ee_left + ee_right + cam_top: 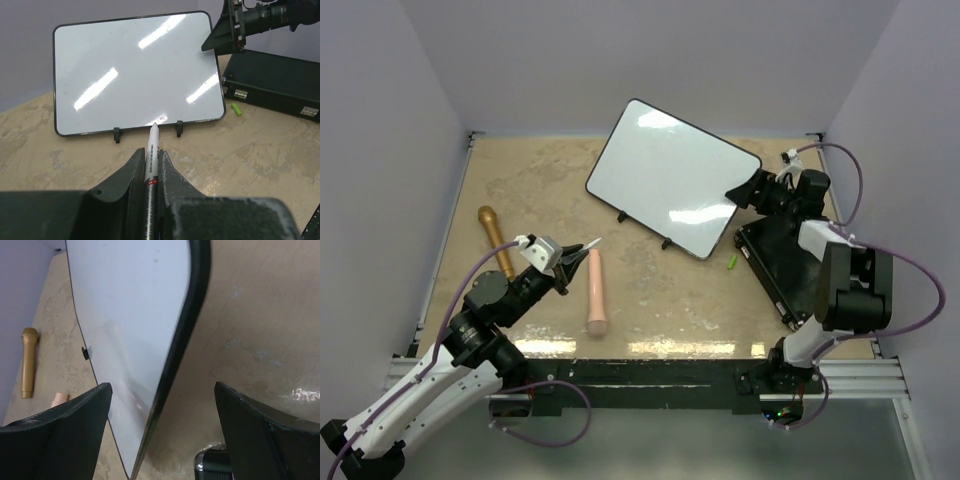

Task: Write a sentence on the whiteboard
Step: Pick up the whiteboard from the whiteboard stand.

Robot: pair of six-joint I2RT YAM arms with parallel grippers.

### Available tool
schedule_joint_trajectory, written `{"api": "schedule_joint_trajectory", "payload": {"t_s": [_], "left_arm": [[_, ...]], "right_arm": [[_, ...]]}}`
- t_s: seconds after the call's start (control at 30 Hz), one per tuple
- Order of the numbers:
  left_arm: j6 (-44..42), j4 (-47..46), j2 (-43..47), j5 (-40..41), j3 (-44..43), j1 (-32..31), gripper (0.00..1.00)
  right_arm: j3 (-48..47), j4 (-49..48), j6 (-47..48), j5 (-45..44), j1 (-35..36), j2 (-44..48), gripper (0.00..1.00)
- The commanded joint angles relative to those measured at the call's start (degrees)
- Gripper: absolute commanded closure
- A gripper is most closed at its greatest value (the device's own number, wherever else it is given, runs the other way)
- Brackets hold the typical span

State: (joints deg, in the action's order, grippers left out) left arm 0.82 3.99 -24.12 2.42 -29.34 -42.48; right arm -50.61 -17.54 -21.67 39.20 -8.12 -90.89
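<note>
Top view: the blank whiteboard stands rear-centre on the counter, forward-right of the left end effector. The right end effector is nearer, at its right corner.

Left wrist view: marker clamped, tip toward the lower rim. Black case closed, contents hidden.

Right wrist view: jaws wide, straddling the rim.

You have the whiteboard standing at the back of the bench. The case lies to its right, with a small cap between them. Your right gripper sits around the board's right edge. In front and to the left lies a rod, and a stick lies further left.
</note>
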Motion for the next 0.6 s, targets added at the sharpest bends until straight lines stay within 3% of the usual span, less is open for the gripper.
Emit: {"api": "schedule_joint_trajectory", "payload": {"t_s": [0.0,0.13,0.27,0.37,0.57], "left_arm": [[-0.5,-2.1,-0.1,1.0,0.1,0.2,1.0],[-0.6,-2.0,-0.7,1.1,0.2,0.3,1.0],[-0.6,-2.0,-0.8,1.0,0.1,0.2,1.0],[-0.5,-2.0,-0.7,1.1,0.1,0.2,1.0],[-0.5,-1.9,-0.9,1.0,0.2,0.2,1.0]], "right_arm": [[-3.0,-10.3,-7.8,4.7,1.3,-5.1,0.13],[-3.4,-15.5,-10.9,5.0,3.6,-7.1,0.17],[-4.1,-20.6,-15.0,6.5,5.0,-9.7,0.3],[-4.0,-21.7,-16.2,7.8,5.0,-10.7,0.39],[-3.3,-22.3,-17.5,8.1,4.9,-9.6,0.47]]}}
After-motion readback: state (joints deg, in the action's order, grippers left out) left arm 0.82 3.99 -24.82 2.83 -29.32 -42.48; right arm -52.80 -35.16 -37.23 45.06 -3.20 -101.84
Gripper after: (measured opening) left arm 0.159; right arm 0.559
